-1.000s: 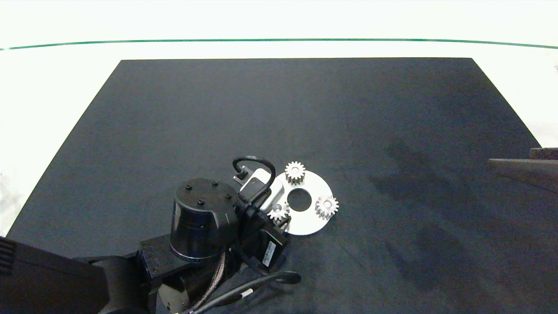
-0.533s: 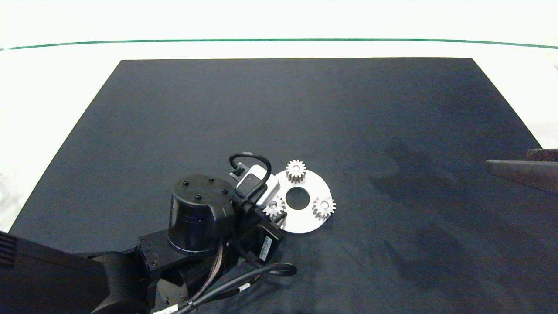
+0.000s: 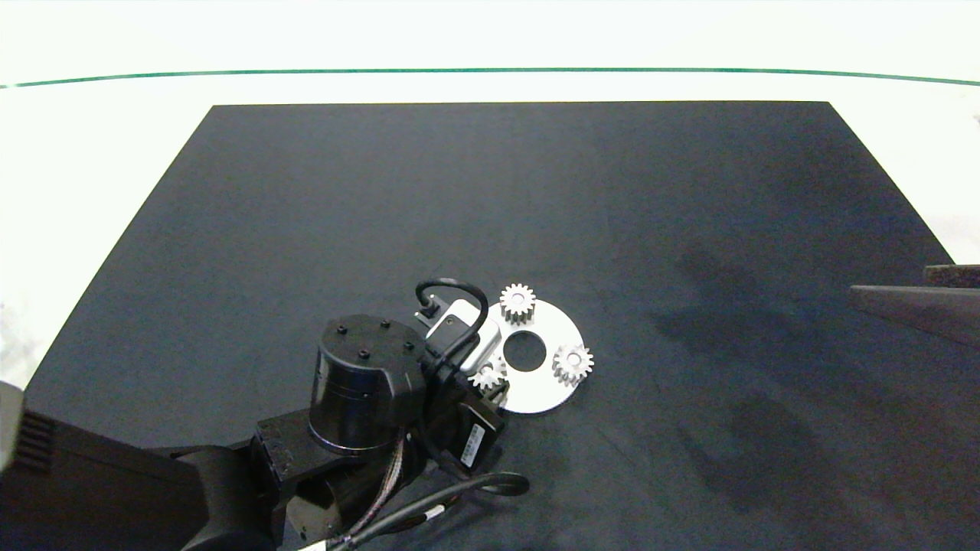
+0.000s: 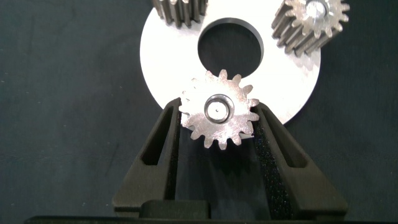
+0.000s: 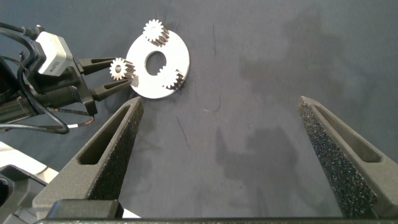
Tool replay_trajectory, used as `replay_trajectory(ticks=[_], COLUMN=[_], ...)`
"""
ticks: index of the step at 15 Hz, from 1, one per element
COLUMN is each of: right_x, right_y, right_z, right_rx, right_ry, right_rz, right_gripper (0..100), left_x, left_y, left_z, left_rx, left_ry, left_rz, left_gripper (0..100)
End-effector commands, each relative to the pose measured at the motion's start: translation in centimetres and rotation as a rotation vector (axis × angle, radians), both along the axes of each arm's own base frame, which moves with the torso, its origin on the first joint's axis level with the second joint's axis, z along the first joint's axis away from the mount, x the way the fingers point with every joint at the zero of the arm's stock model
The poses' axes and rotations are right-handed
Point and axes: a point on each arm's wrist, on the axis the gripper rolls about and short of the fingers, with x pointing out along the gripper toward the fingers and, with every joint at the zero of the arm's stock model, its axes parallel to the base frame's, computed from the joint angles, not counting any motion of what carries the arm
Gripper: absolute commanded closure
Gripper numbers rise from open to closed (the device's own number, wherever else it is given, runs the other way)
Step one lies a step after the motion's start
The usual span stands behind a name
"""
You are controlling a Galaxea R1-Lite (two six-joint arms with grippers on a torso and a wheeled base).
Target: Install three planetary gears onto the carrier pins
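Planetary gears (image 3: 573, 363) are found on the white disc (image 3: 553, 326), all three appearing seated on carrier pins, a pale pin end being visible in each bore. The third gear (image 4: 219, 117) lies between the fingers (image 4: 165, 146) of the left claw (image 4: 217, 127), at the disc edge nearest that claw. The pads are seen close against the teeth on both sides, so the claw is judged to be clenched on this gear, presumably to hold it level while it settles down its pin. The two other gears (image 4: 309, 23) lie beyond the held one, across the large centre hole, well apart from the fingers. The gears are silver-grey metal with sharp cut teeth and dark flanks; the disc is flat, smooth and round. The finger pads are black and coarse-grained. The right claw (image 5: 233, 152) is held spread wide and empty, well away above the dark matte tabletop (image 3: 689, 199).
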Motion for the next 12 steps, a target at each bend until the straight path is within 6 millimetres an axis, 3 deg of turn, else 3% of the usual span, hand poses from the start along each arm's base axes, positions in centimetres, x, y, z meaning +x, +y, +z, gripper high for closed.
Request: replay_trajectory(ticks=[1, 5, 6, 12], right_x=[0.0, 0.0, 0.0, 0.1], right_y=[0.0, 0.0, 0.0, 0.1], right_z=[0.0, 0.0, 0.0, -0.2], right_rx=[0.000, -0.001, -0.001, 0.006], right_ry=[0.001, 0.002, 0.002, 0.012], right_rz=[-0.001, -0.001, -0.001, -0.006], right_gripper=[0, 0, 0, 0], left_x=[0.1, 0.2, 0.2, -0.2], left_y=[-0.2, -0.2, -0.2, 0.4], left_z=[-0.4, -0.4, -0.4, 0.8], left_rx=[0.009, 0.020, 0.018, -0.002], left_ry=[0.006, 0.001, -0.001, -0.018], left_rz=[0.000, -0.002, -0.002, 0.001], left_gripper=[78, 78, 0, 0])
